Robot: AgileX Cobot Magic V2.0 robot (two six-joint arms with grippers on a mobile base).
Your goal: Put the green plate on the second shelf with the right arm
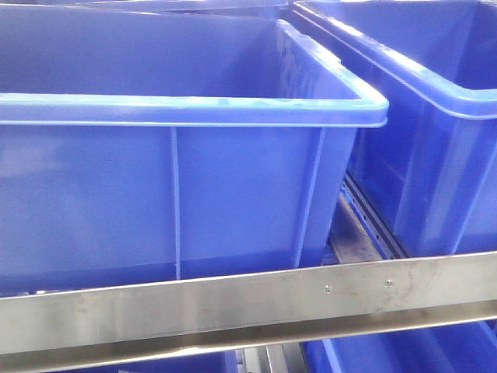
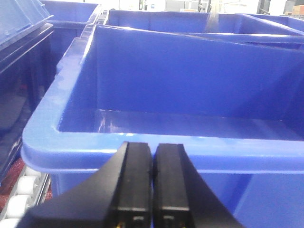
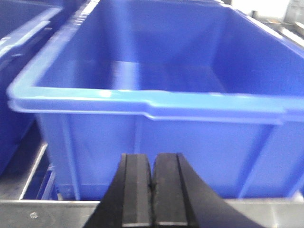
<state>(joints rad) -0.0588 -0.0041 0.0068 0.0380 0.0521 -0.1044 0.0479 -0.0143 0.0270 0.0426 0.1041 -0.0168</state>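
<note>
The front and right wrist views show the steel shelf rail (image 1: 248,299), with two blue bins (image 1: 178,155) behind it. Each wrist view faces one bin: the left gripper (image 2: 152,171) and right gripper (image 3: 152,175) have jaws pressed together, empty. The green plate appears in no view.

Bins (image 1: 178,179) plain bright blue; shelf rail (image 1: 233,307) brushed silver; end effector (image 3: 152,190) fingers black.
</note>
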